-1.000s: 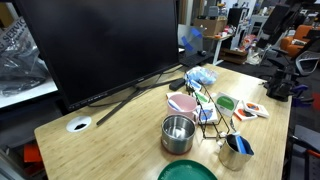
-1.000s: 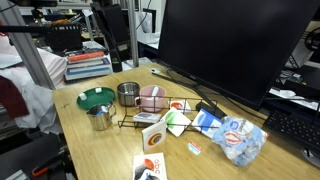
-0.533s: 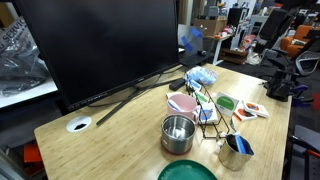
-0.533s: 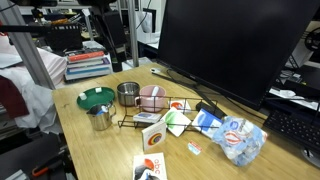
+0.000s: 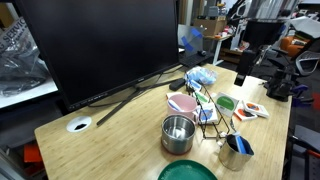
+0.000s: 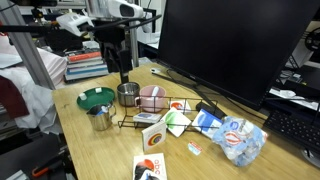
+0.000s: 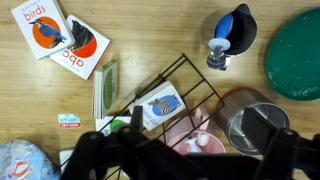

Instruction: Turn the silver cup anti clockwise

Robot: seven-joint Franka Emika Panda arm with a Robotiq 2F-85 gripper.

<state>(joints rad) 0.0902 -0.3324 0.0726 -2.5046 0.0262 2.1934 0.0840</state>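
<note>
The silver cup [image 5: 237, 150] is a small shiny metal cup with a blue part at its rim. It stands near the table's front edge, and also shows in the other exterior view [image 6: 100, 119] and at the top of the wrist view [image 7: 232, 30]. My gripper [image 5: 241, 77] hangs in the air well above the table in both exterior views [image 6: 125, 74]. In the wrist view the gripper [image 7: 200, 125] is open and empty, over the pink bowl [image 7: 190, 137] and steel pot [image 7: 258, 120], apart from the cup.
A wider steel pot [image 5: 178, 132], a green plate [image 6: 97, 98], a pink bowl [image 5: 182, 103] and a black wire rack [image 5: 210, 118] crowd the cup's side of the table. Cards [image 7: 55, 35] and a blue bag [image 6: 238, 138] lie nearby. A large monitor [image 5: 100, 45] stands behind.
My arm and gripper have moved a little lower and across and now hang above the pot and rack. The cup and other objects have not moved.
</note>
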